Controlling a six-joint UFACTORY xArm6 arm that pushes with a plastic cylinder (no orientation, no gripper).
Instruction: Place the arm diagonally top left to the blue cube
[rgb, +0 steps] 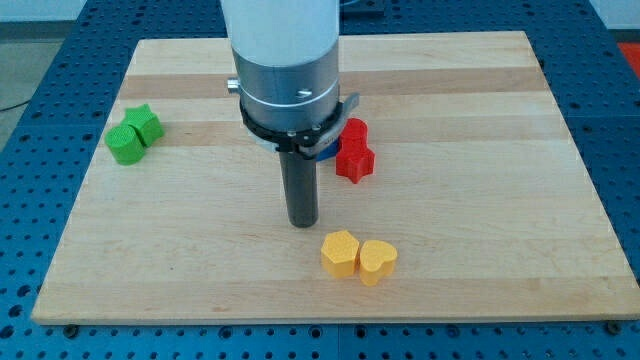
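My tip (303, 222) is the lower end of a dark rod that touches the wooden board near its middle. The blue cube (326, 153) is almost wholly hidden behind the arm's metal collar; only a small blue sliver shows to the upper right of the tip. Two red blocks (353, 152) sit right beside that sliver, a star shape in front. My tip stands below and slightly to the left of the blue sliver. Two yellow blocks (358, 256), the right one heart-shaped, lie just below and to the right of the tip.
Two green blocks (134, 133), one star-shaped, sit together near the board's left edge. The wooden board (480, 120) lies on a blue perforated table. The arm's white and silver body (285, 70) covers the top middle of the board.
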